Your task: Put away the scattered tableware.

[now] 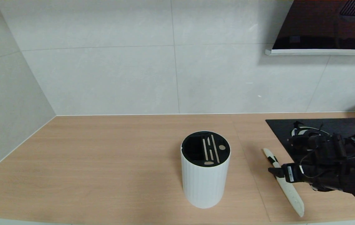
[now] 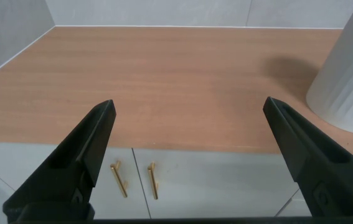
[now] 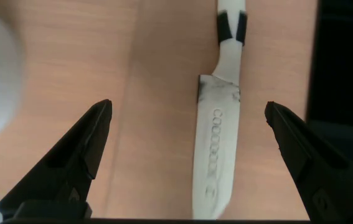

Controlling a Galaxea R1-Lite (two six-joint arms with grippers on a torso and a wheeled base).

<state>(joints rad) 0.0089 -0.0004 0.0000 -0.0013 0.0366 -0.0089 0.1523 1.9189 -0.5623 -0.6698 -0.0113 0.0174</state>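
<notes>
A white knife [image 1: 291, 193] with a marbled white blade and a black band on its handle lies flat on the light wooden worktop [image 1: 102, 162]. It rests just beside the front left corner of the black glass cooktop [image 1: 277, 128], with the handle pointing toward the tiled back wall and the blade tip near the worktop's front edge.

The right gripper [image 1: 279, 173] hangs over the middle of the knife. In the right wrist view its two black fingers [image 3: 92, 134] are spread wide, one on each side of the knife [image 3: 220, 124], and grip nothing. Whether they touch the worktop cannot be told.

To the left of the knife, and apart from it, stands a white ribbed cylindrical holder [image 1: 205, 175] with a black slotted top. It is upright and sits roughly mid-worktop.

The left gripper [image 2: 188, 107] sits at the front edge of the worktop, to the left of the holder [image 2: 350, 81]. Its fingers [image 2: 95, 140] are wide apart and hold nothing. Below them are pale cabinet doors with two slim gold handles [image 2: 121, 179]. A dark range hood [image 1: 321, 28] is mounted on the wall above the cooktop.
</notes>
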